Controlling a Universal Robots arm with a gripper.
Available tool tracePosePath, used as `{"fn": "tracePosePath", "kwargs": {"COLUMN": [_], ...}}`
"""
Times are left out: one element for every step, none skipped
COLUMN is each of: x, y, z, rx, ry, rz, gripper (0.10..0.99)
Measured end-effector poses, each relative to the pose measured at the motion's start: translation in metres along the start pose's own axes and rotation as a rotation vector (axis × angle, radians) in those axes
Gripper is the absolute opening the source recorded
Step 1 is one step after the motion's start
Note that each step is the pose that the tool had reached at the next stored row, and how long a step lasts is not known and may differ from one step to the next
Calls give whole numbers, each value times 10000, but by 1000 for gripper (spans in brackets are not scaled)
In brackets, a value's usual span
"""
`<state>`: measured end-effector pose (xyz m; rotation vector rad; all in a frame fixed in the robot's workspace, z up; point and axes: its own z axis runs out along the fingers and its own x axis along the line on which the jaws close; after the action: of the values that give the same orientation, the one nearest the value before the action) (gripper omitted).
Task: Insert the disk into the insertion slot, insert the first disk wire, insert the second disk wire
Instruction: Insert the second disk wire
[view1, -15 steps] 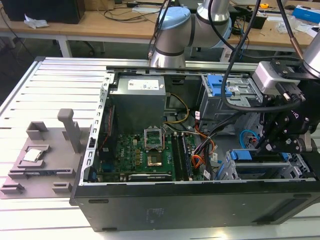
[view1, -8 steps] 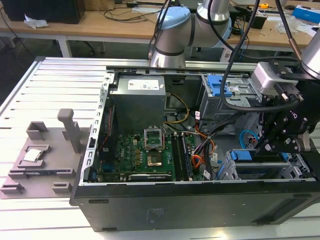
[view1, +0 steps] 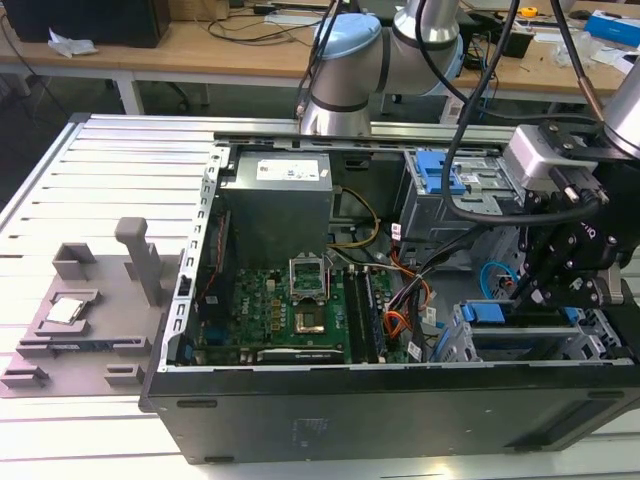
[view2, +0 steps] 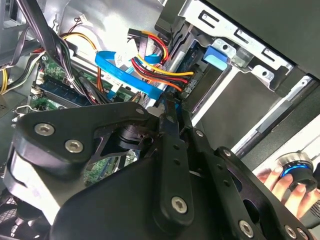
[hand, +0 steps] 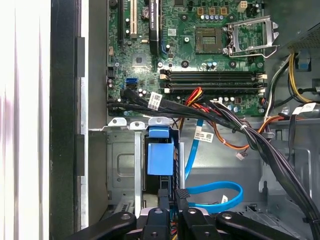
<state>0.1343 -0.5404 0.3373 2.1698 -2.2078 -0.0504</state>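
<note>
The disk sits inside the insertion slot (view1: 530, 348), and its blue carrier (view1: 486, 312) shows at the cage's mouth. In both wrist views the carrier's blue tab (hand: 160, 157) (view2: 217, 57) lies within the grey cage (hand: 122, 165) (view2: 252, 62). A bundle of red, yellow and orange wires (view2: 162, 70) reaches the disk's end. My gripper (view1: 522, 296) (view2: 169, 103) (hand: 172, 196) hovers at that end, its black fingers (hand: 182, 196) drawn close around the end of a flat blue wire (view2: 125, 70) (hand: 220, 189).
The motherboard (view1: 285, 320) and its empty processor socket (hand: 207, 39) lie toward the exterior view's left. A taller cage with a blue latch (view1: 440, 172) stands behind. Black cable bundles (hand: 220, 116) cross near the cage. A hand (view2: 280, 181) holds a lit knob.
</note>
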Motion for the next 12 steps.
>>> {"fn": "tracePosePath", "kwargs": {"x": [-2, -3, -4, -4, -5, -6, -5, -4, -4, -4, -5, -5], "y": [0, 1, 0, 1, 1, 1, 2, 3, 4, 4, 4, 4], "z": [-4, -5, -6, -6, -8, -16, -28, -55, -68, -72, -72, -72], "rx": [0, 0, 0, 0, 1, 1, 2, 2, 2, 1, 2, 1], "ry": [24, 28, 30, 32, 35, 32, 29, 34, 39, 36, 32, 29], "rz": [-1, -6, -25, -38, -53, -68, -75, -80, -82, -84, -86, -86], "gripper": [165, 165, 165, 165, 165, 165, 165, 165, 165, 165, 165, 165]}}
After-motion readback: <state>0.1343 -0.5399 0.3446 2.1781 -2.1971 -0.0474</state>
